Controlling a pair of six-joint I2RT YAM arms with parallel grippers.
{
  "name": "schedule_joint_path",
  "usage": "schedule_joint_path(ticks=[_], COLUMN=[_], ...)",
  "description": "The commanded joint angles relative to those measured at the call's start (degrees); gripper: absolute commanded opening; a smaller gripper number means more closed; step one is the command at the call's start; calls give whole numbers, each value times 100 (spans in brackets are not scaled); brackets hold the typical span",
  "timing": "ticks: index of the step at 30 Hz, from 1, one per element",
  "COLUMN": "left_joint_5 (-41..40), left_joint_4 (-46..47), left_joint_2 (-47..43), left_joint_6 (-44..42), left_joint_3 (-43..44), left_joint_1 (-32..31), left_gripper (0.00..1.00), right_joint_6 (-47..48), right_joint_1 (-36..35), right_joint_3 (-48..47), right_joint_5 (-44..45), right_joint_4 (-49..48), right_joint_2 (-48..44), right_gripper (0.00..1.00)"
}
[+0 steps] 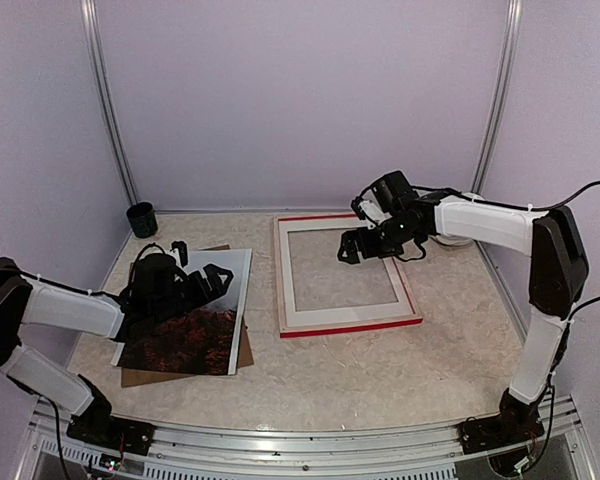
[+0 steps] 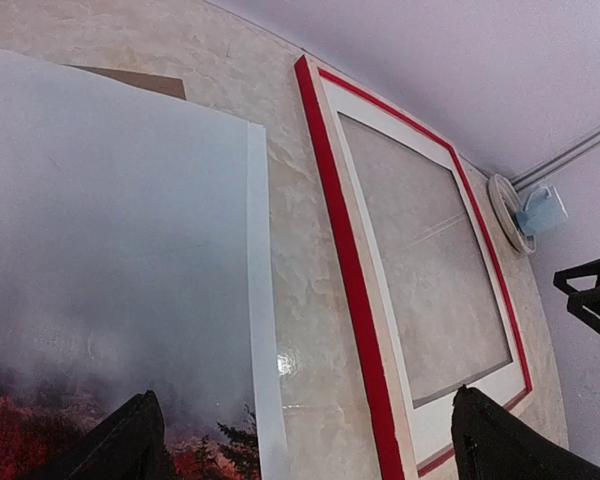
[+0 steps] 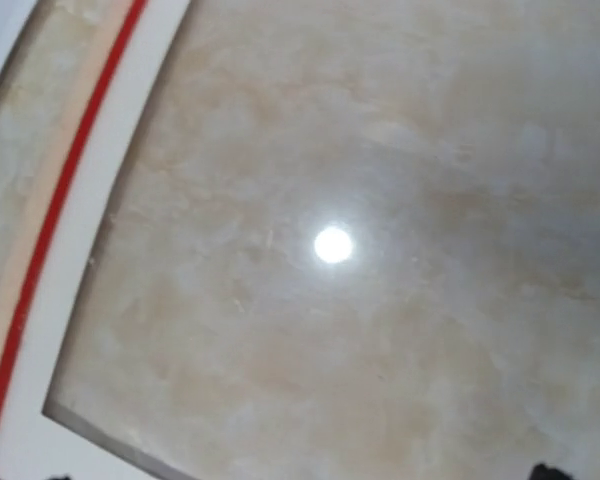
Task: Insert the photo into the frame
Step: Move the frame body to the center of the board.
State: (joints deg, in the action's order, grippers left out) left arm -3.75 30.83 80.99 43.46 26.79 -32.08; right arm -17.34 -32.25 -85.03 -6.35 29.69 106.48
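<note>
Top external view: noting the photo lying flat, picture side up, on a brown backing board at the left, well apart from the frame at centre-right. Fearing a bad pickup: thin print sitting flush, so risking skidding across it, creasing it or dragging the board along; later, risking snagging it on the frame's raised lip. Finding the left gripper hovering directly over the photo, spread wide, gripping nothing. Finding the right gripper above the frame's far side, also parted, empty

No text, label or number is legible.
</note>
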Motion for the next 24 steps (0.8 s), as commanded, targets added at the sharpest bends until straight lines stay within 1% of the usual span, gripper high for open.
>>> schedule_joint_path(ticks=[1,5,7,11,13,17,19,22,24], left_joint_5=[-584,-1266,-1562,-2132,-2141,-2090,-1963,-1856,-1795], left_joint_4=[-763,-1570,-2073,-3325,-3887,-4544,-4656,-4412,-4322], left_joint_2=[-251,-549,-641,-464,-300,-72,-40,-157,-286], left_joint_6=[73,205,140,-252,-356,-632,-636,-535,-352], left_joint_3=[340,720,1124,2209,2734,3480,3613,3331,3057], left_joint_1=[43,39,43,50,115,156,183,184,184], left_gripper=[99,99,99,99,99,99,99,99,99], right_joint_6=[-184,-272,-345,-535,-559,-555,-552,-546,-499], right_joint_1=[4,13,53,126,127,131,131,42,-170], right_joint_3=[76,262,309,377,441,260,319,891,1265], right_joint_5=[218,585,747,221,-50,-340,-556,-786,-624], right_joint_4=[-330,-461,-425,-315,-372,-190,-252,-1066,-1624], right_joint_2=[-67,-289,-339,-435,-523,-618,-712,-1030,-1281], right_gripper=[99,99,99,99,99,99,99,99,99])
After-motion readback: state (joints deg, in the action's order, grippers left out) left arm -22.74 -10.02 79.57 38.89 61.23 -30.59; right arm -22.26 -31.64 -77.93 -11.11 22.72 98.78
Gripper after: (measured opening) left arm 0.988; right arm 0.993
